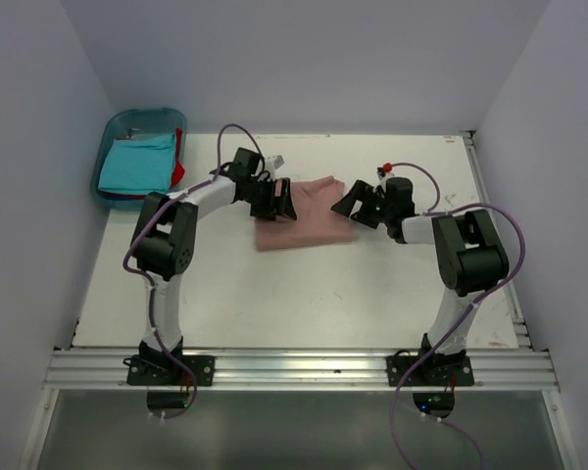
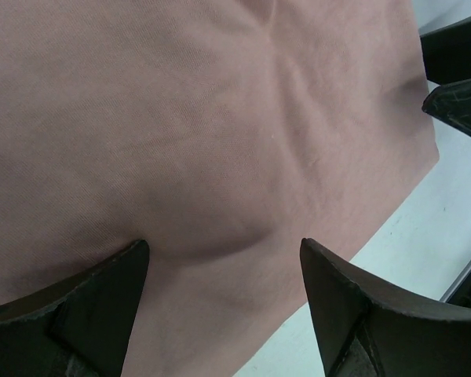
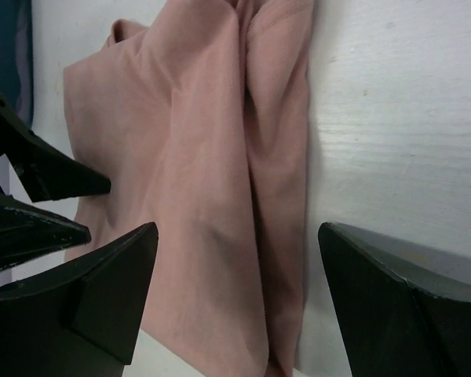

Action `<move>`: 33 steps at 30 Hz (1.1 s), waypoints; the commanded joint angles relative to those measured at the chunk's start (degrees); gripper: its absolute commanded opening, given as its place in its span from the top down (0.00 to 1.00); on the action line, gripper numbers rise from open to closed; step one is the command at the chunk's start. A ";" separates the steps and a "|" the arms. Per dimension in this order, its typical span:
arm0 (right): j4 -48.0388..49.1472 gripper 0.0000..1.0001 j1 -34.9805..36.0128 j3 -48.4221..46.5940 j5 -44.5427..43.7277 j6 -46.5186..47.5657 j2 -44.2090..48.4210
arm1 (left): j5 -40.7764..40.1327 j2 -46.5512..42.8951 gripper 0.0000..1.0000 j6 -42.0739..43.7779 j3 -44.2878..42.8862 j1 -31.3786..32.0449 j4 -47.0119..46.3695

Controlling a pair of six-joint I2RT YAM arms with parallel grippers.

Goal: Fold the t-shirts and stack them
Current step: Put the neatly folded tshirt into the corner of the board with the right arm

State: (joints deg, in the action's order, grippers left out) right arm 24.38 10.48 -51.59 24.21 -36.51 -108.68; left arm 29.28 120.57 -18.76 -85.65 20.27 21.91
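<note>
pink tee (image 1: 304,223) folded on surface (image 1: 274,304) | turquoise tee (image 1: 137,164), red tee (image 1: 179,170) left in bin (image 1: 142,114) | left gripper (image 1: 279,202), right gripper (image 1: 354,208) apart, empty

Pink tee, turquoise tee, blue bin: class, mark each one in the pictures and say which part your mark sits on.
pink tee (image 1: 309,223), top view, middle of the folded cloth.
turquoise tee (image 1: 135,166), top view, middle of its upper face.
blue bin (image 1: 147,111), top view, far rim.
</note>
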 commanded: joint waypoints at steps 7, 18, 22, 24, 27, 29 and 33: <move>-14.36 0.11 6.04 2.90 -1.00 0.30 -5.13 | 0.52 2.91 0.17 5.49 -2.94 0.56 6.48; -15.76 0.43 7.98 -6.15 -1.36 -0.05 -12.78 | 1.22 1.51 0.16 5.32 -0.58 1.00 5.25; -16.91 0.87 7.98 -7.29 -0.74 0.21 -11.38 | 0.87 0.80 0.15 5.14 0.31 0.91 4.72; -17.00 1.00 7.98 -7.38 -0.22 0.21 -10.76 | 1.31 0.54 0.15 4.70 0.91 0.91 3.85; -16.91 1.00 7.98 -6.86 -0.04 0.04 -9.36 | 0.78 -0.95 0.15 4.35 2.23 0.91 3.05; -16.82 1.00 7.98 -5.81 -0.39 -0.22 -8.48 | 0.69 -4.02 0.13 3.39 3.55 0.91 0.42; -15.60 1.00 7.80 -2.38 -5.12 -2.77 -2.87 | -0.88 -13.66 0.00 0.14 6.54 0.73 -4.15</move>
State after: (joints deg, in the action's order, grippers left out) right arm 18.41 18.00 -58.26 24.80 -38.79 -114.41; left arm 30.46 115.52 -16.34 -80.71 20.95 21.15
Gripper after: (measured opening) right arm 0.128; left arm 0.992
